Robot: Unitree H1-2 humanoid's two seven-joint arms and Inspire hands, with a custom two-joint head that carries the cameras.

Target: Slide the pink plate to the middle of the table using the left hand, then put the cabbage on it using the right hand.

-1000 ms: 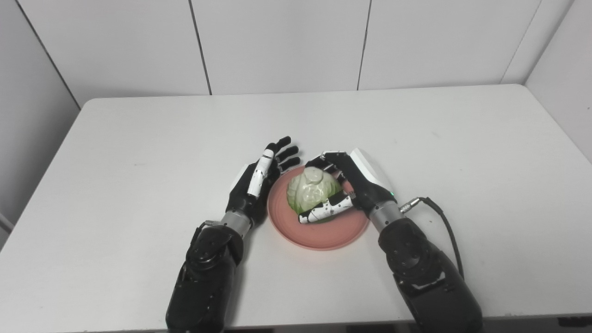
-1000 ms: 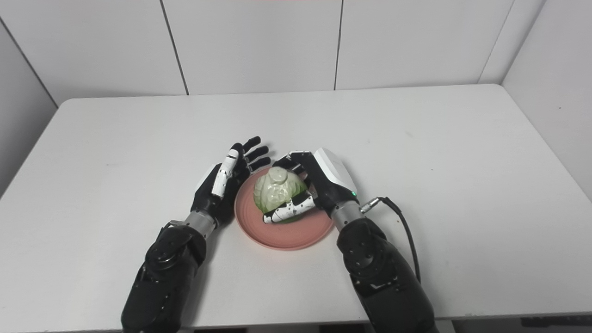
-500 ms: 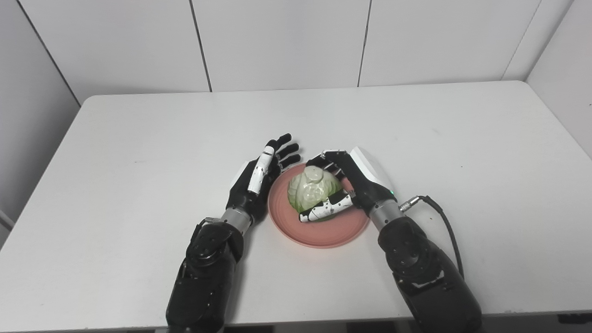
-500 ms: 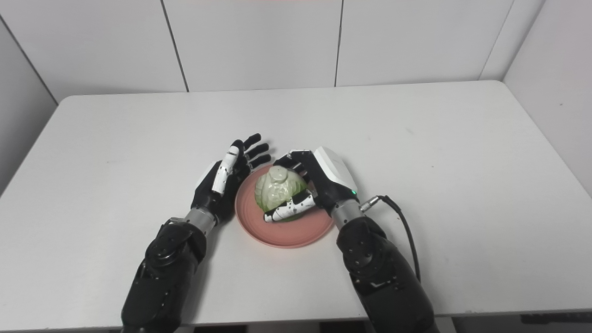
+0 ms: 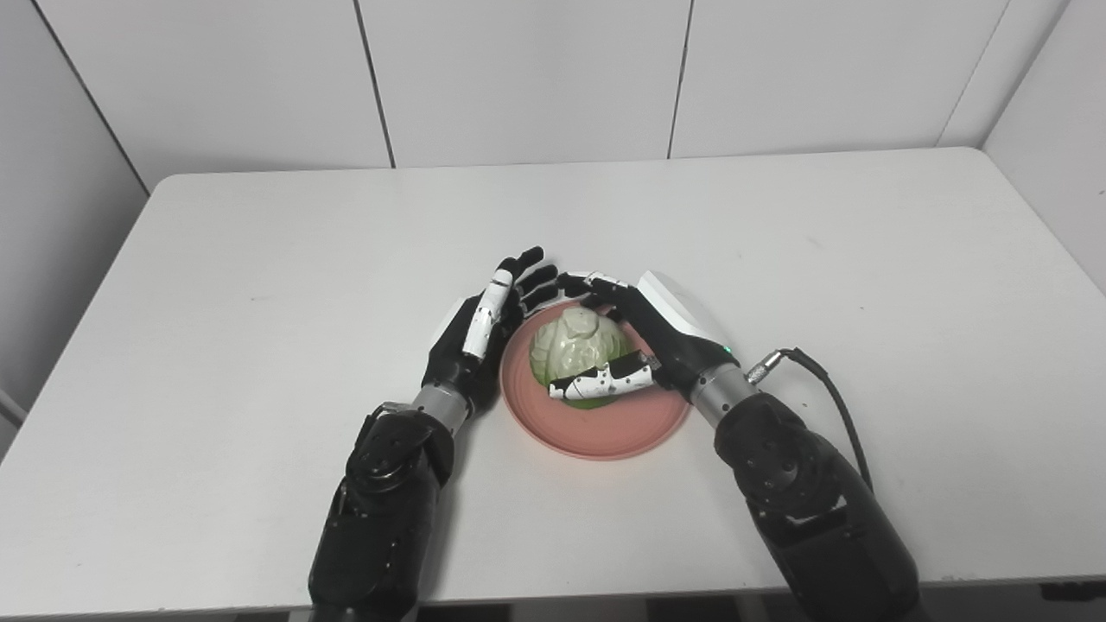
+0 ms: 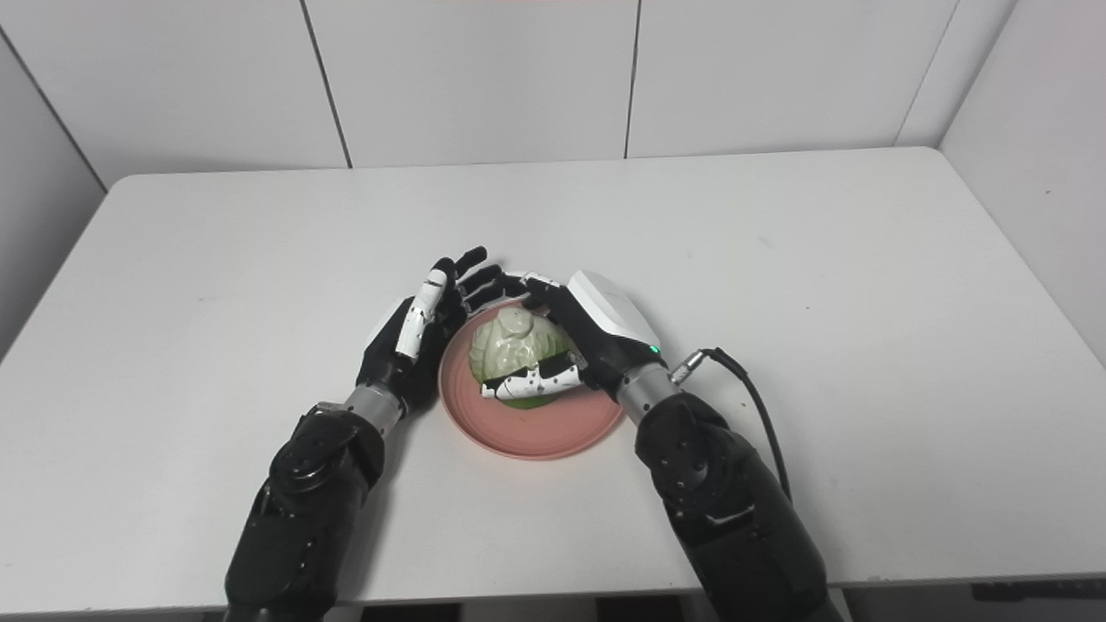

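Observation:
The pink plate (image 5: pixel 605 432) lies on the white table (image 5: pixel 259 259), a little in front of its middle. A pale green cabbage (image 5: pixel 575 345) rests on the plate's far half. My right hand (image 5: pixel 665 333) cups the cabbage from the right. Its fingers stretch loosely past the far side and its thumb lies straight along the front, so the hand is open. My left hand (image 5: pixel 471 337) is open too, standing on edge with its palm against the plate's left rim and its fingers pointing away from me.
A black cable (image 5: pixel 821 389) loops out from my right wrist over the table. White wall panels (image 5: pixel 518 78) close off the back, and side walls stand at the left and right table edges.
The right hand's fingers have straightened and spread outward past the cabbage, and the thumb has flattened. The cabbage has settled slightly left on the plate. The left hand has held still. The camera tilted a little.

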